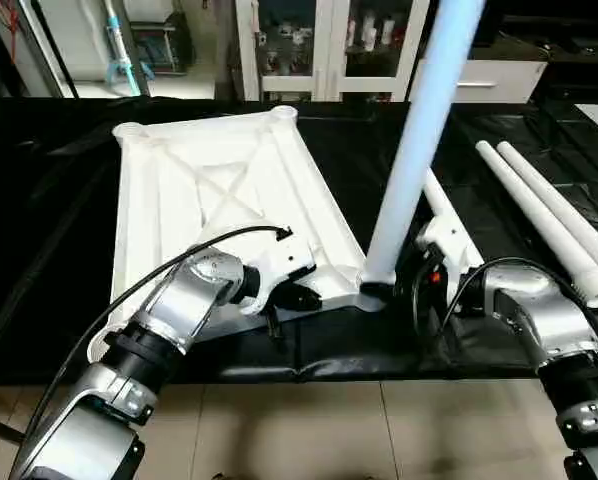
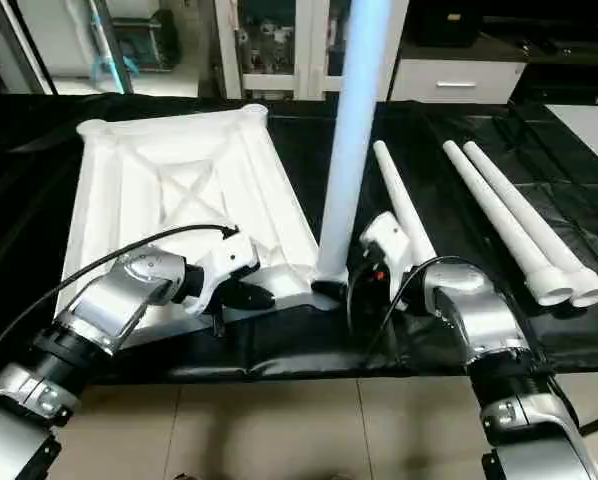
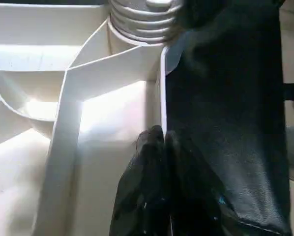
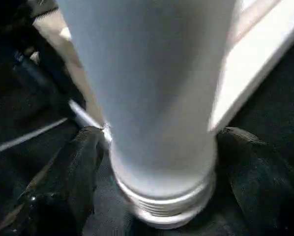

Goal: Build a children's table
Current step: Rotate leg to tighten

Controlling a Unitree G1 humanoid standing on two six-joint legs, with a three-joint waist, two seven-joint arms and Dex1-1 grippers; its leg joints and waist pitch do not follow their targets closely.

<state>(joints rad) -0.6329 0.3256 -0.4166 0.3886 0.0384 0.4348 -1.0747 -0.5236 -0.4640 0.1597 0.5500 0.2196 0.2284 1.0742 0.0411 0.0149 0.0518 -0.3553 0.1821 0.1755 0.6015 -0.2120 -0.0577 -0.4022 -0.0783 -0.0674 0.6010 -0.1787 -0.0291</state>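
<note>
The children's table top (image 1: 209, 190) lies white and ribbed side up on the black-draped work table. One white leg (image 1: 419, 130) stands upright in the top's near right corner socket (image 1: 371, 296). My right gripper (image 4: 159, 152) is open, with one black finger (image 4: 73, 172) on each side of that leg's threaded base. My left gripper (image 3: 159, 140) is shut, its tips against the top's near rim (image 3: 161, 88), just left of the socket. A second leg (image 2: 404, 210) lies behind my right wrist. Two more legs (image 2: 509, 215) lie side by side to the right.
The work table's front edge (image 1: 309, 370) runs just below both wrists, with tiled floor beneath. A black cable (image 1: 179, 260) loops over my left forearm. White cabinets (image 1: 319, 50) stand behind the table.
</note>
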